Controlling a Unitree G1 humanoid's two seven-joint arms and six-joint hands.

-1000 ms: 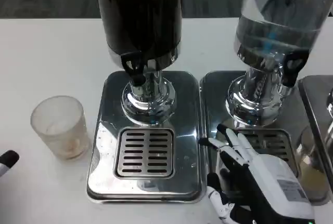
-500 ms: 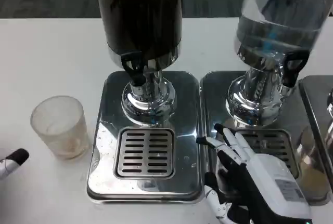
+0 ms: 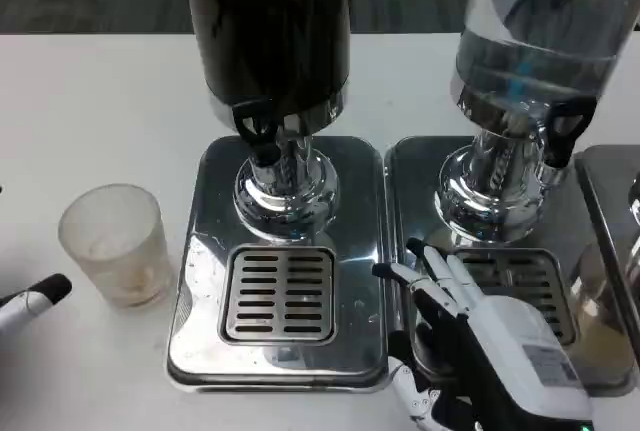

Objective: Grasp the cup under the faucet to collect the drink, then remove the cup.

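Cup: the frosted cup (image 3: 112, 243) stands upright on the white table (image 3: 90, 101), just left of the dark dispenser's steel drip tray (image 3: 200, 281), not under the faucet (image 3: 258, 131).
Left hand: only a black-tipped finger of the left hand (image 3: 30, 303) shows at the picture's left edge, near the cup's lower left and apart from it; whether the hand is spread or curled cannot be told.
Right hand: the right hand (image 3: 480, 336) lies over the second tray's grate (image 3: 520, 281), well apart from the cup, fingers spread and holding nothing.
Cup contents: possibly a brownish residue at the bottom; too hazy to be sure.
Dark dispenser (image 3: 268, 21): holds dark liquid.
Clear dispenser (image 3: 540, 31): holds clear liquid.
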